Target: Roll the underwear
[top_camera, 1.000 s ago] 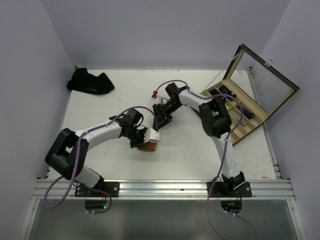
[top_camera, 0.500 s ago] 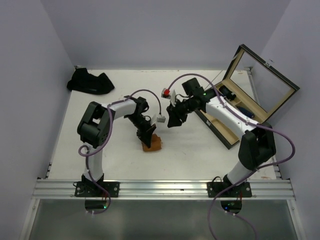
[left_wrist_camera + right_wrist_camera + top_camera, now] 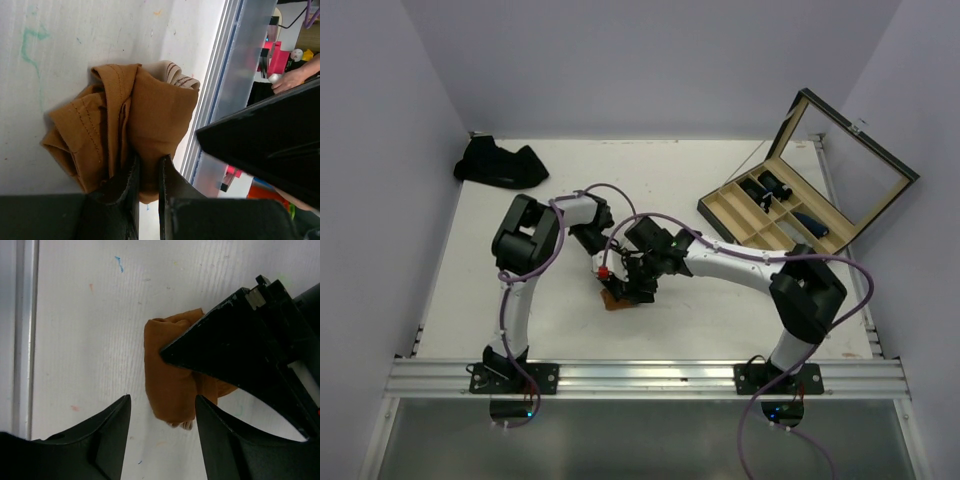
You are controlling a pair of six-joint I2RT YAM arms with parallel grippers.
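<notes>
Toward near edge, mid tabletop (image 3: 700, 335): orange briefs (image 3: 150, 115) lie bunched, cream waistband showing at one end. L claw (image 3: 148, 165) is pinched narrow on a fold of them. R claw (image 3: 162, 405) hangs just above the cloth, jaws wide, not gripping. Dark briefs (image 3: 500, 165) heaped at far-left corner. Box (image 3: 760, 215), lid up, near far-right corner, w/ dark items in some compartments.

The orange briefs (image 3: 150, 112) are lying scrunched in a loose roll mid-table, cream waistband peeking out one end, with one fold sitting pinched in the left gripper (image 3: 149, 167). The dark underwear (image 3: 500, 163) is sitting heaped in the far left corner.
</notes>
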